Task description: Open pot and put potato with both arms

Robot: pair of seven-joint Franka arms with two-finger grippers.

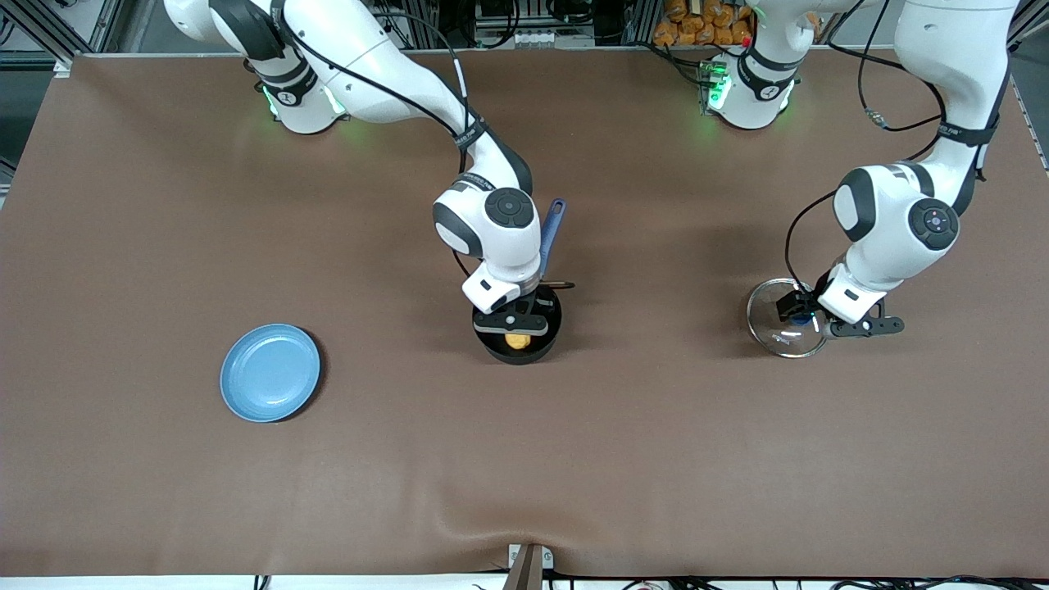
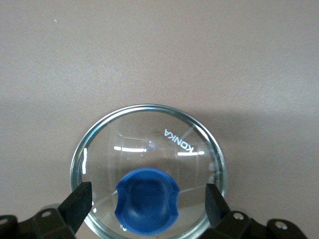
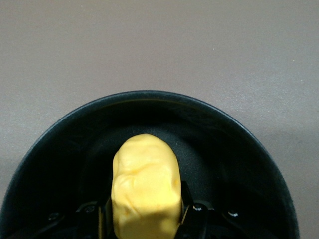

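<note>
Potato-lowering looked to be the step in hand. From the front, the right gripper point(image 1: 515, 321) hung inside the small round black saucepan point(image 1: 547, 340), whose long blue handle point(image 1: 551, 233) pointed toward the bases, and it pinched the lumpy yellow-orange potato point(image 1: 517, 341). A flat light-blue plate point(image 1: 270, 372) lay well apart, toward the right arm's end. The left gripper point(image 1: 819, 321) stood over the clear glass lid point(image 1: 774, 324) resting on the brown table point(image 1: 524, 459).

Seen from the left wrist, its fingers point(image 2: 77, 201) stood spread, apart from the blue knob point(image 2: 147, 199) between them.

Seen from the right wrist, the jaws were clamped on the potato, above the pot's dark floor. A high release might bounce it against the wall; withdrawing could snag the rim.
</note>
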